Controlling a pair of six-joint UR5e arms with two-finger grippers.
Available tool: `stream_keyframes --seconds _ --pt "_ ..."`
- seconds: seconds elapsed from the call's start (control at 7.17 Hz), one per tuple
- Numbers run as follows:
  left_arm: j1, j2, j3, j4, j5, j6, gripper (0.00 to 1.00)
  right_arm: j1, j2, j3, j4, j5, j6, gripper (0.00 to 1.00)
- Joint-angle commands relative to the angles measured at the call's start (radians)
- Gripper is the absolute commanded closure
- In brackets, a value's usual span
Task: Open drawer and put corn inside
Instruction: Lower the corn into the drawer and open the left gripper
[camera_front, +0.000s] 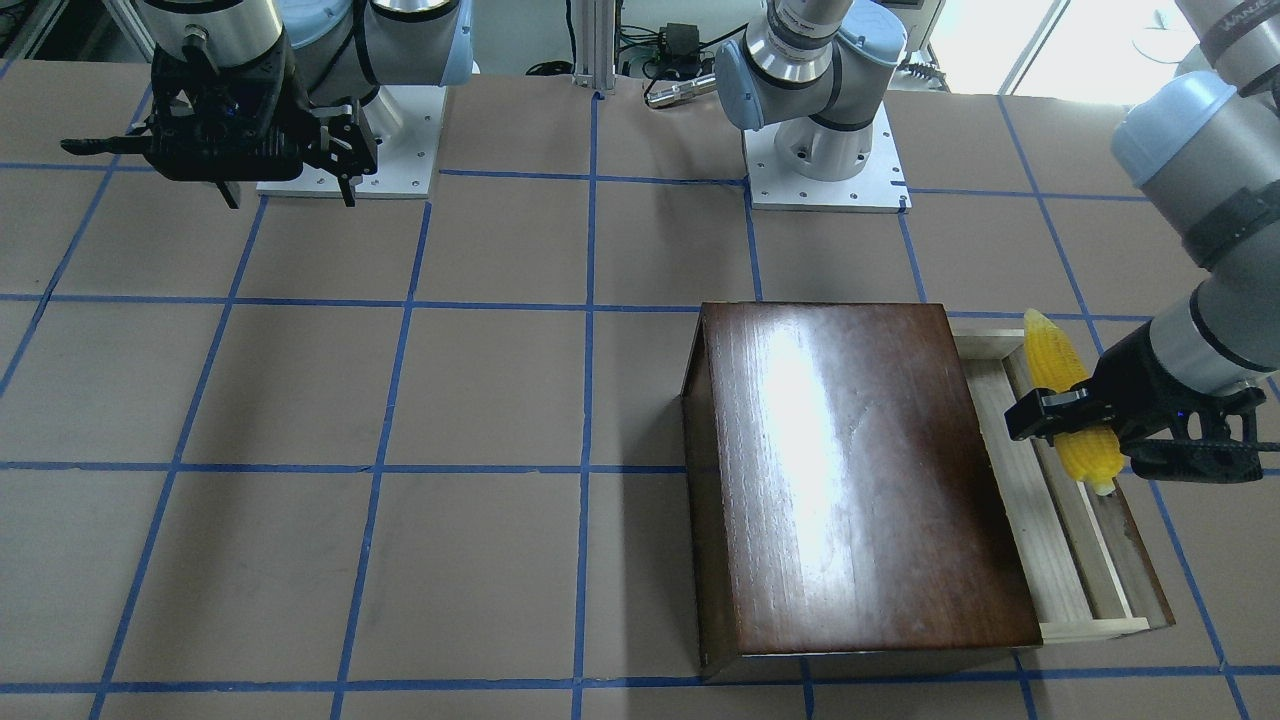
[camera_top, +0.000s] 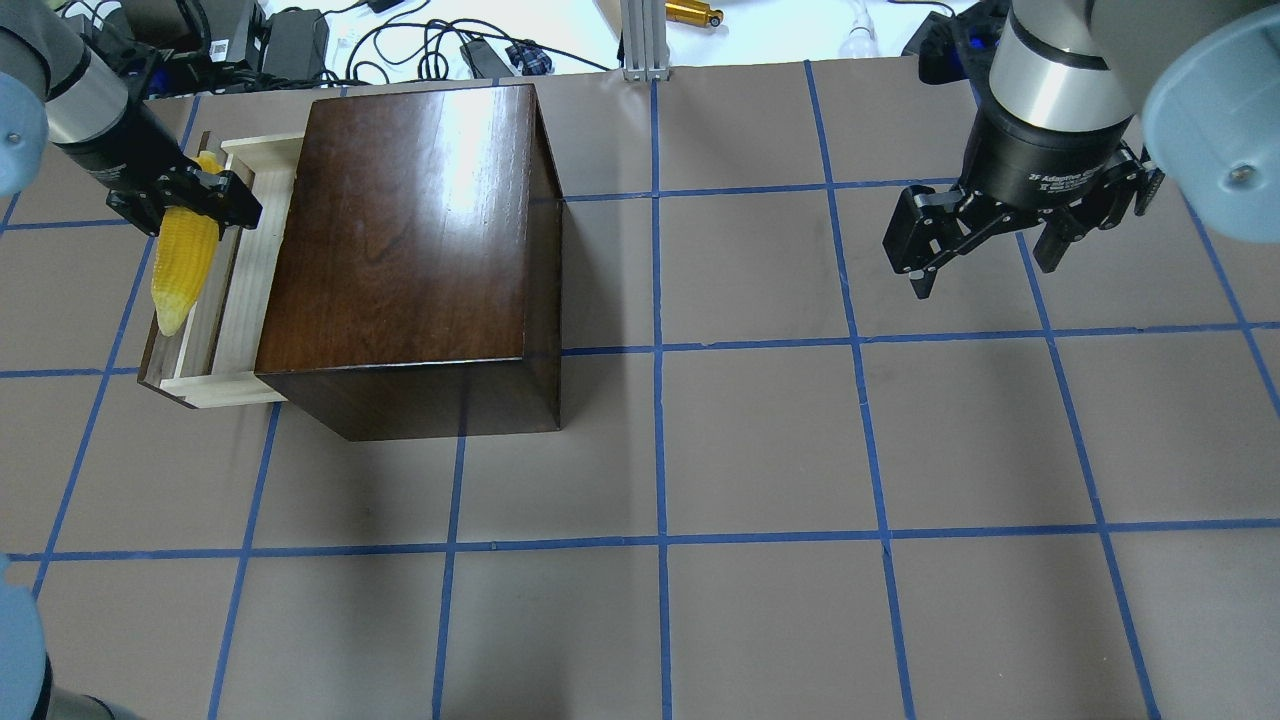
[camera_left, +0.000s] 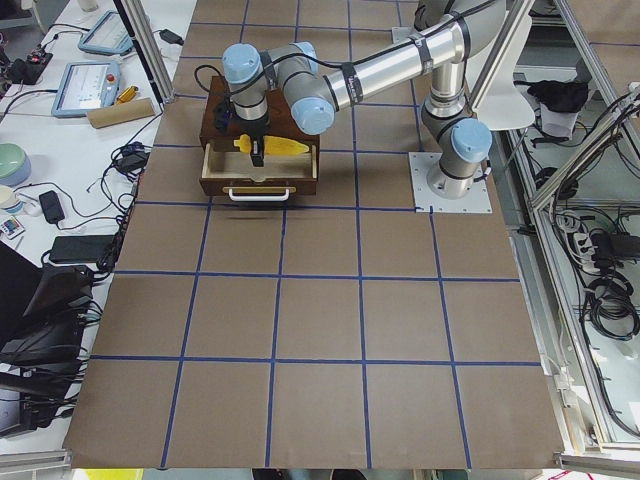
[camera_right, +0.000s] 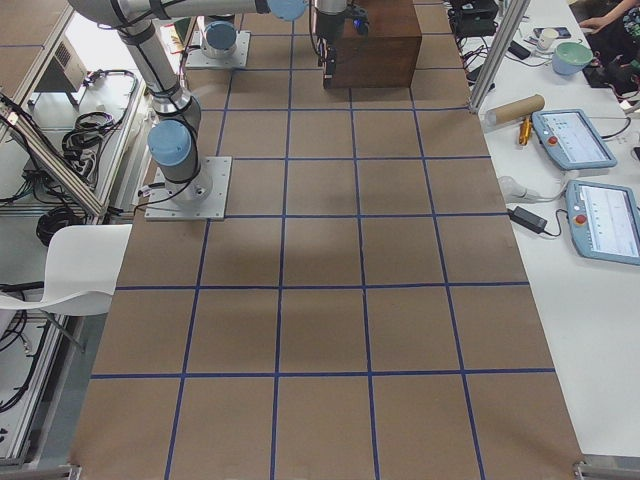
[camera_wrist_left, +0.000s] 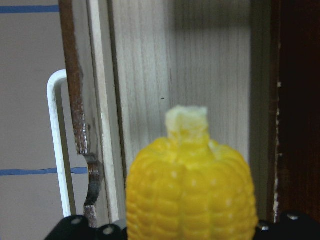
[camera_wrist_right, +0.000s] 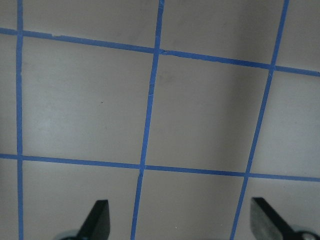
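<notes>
The dark-brown wooden box (camera_top: 410, 240) stands on the table with its pale wood drawer (camera_top: 228, 300) pulled out toward the robot's left. My left gripper (camera_top: 190, 205) is shut on the yellow corn (camera_top: 183, 265) and holds it lengthwise over the open drawer. In the front view the corn (camera_front: 1060, 375) hangs over the drawer (camera_front: 1050, 540) in the left gripper (camera_front: 1075, 420). The left wrist view shows the corn's stub end (camera_wrist_left: 187, 122) above the drawer floor (camera_wrist_left: 200, 75), with the metal pull (camera_wrist_left: 57, 145) at the left. My right gripper (camera_top: 985, 245) is open and empty, high over the table's far side.
The table is brown board with a blue tape grid (camera_top: 660, 350). Cables and power supplies (camera_top: 300, 40) lie beyond the table's far edge. The right gripper's fingertips (camera_wrist_right: 100, 215) show above bare table. Both arm bases (camera_front: 825, 165) stand at the robot's side.
</notes>
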Motion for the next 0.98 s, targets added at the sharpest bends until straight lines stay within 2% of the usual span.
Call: stream_keyframes --seconds 0.0,0.56,0.84 --pt "-0.002 -0.007 0.004 0.000 -0.001 -0.002 0.00 0.000 0.001 0.000 -0.001 0.000 -0.001 0.00" --pt "-0.009 0.035 0.013 -0.016 0.005 -0.008 0.00 0.000 -0.001 0.000 -0.001 0.000 0.000 0.00" --pt "-0.019 0.117 0.015 -0.086 0.008 -0.011 0.00 0.000 -0.001 0.000 0.001 0.000 -0.001 0.00"
